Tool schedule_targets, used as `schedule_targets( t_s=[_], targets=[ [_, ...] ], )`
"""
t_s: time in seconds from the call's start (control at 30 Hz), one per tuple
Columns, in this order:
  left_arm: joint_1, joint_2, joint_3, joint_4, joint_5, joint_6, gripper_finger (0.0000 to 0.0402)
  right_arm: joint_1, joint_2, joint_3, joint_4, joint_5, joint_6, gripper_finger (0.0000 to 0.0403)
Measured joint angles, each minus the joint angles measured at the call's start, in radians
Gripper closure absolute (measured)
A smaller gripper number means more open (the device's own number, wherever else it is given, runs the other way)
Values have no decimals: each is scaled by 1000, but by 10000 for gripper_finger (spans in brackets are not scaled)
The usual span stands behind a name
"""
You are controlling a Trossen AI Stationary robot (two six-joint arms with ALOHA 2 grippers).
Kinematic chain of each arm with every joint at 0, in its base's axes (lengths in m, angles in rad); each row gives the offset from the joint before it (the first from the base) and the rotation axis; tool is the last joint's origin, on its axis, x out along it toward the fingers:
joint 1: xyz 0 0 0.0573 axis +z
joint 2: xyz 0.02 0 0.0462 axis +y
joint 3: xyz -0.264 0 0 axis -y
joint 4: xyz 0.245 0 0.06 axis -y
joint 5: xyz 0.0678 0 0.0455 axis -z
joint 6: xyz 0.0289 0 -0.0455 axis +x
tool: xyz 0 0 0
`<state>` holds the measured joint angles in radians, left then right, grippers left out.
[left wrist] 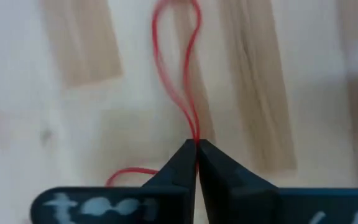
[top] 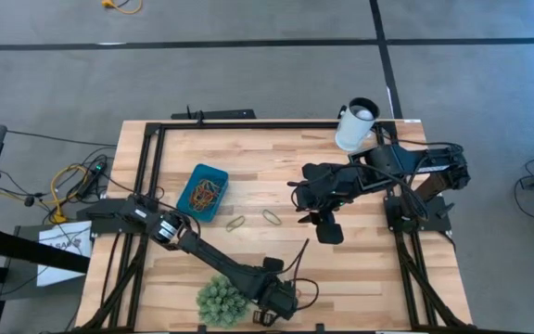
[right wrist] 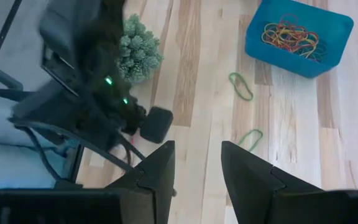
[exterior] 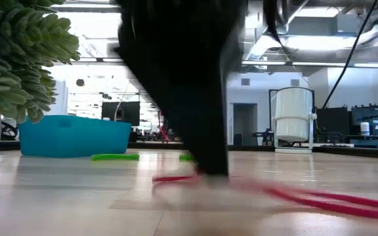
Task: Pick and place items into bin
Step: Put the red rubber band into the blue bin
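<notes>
A red rubber band [left wrist: 178, 74] lies on the wooden table [top: 341, 269] near its front edge, pinched by the left gripper [left wrist: 197, 149], beside the green spiky ball [top: 221, 299]; the teal bin [top: 203, 191] sits well apart, already holding bands; two green bands [right wrist: 241, 86] lie near it; the right gripper [right wrist: 197, 163] hovers with fingers spread at mid-table.

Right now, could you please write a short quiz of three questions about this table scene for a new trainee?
1. True or false: the left gripper is shut on a thin red rubber-band loop.
2. How many green rubber-band loops lie on the wooden table outside the teal-blue plastic tray?
3. The spiky green ball sits nearest: A) the left gripper, B) the white cylindrical cup.

Key: 1 true; 2 two; 3 A.
</notes>
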<state>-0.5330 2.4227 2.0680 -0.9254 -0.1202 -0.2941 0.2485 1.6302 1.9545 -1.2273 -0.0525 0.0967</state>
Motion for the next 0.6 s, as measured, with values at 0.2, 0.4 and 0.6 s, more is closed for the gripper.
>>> schedule_targets(
  t_s=[0.2,0.4,0.6],
  targets=[
    [3,-73,162,-347,-198,15,401,1,0,0,-31,0,1,278],
    [16,-160,222,-639,-395,-122,401,9,0,0,-47,1,8,278],
    [50,-351,59,-631,-442,-204,401,42,1,0,-60,1,16,278]
  ],
)
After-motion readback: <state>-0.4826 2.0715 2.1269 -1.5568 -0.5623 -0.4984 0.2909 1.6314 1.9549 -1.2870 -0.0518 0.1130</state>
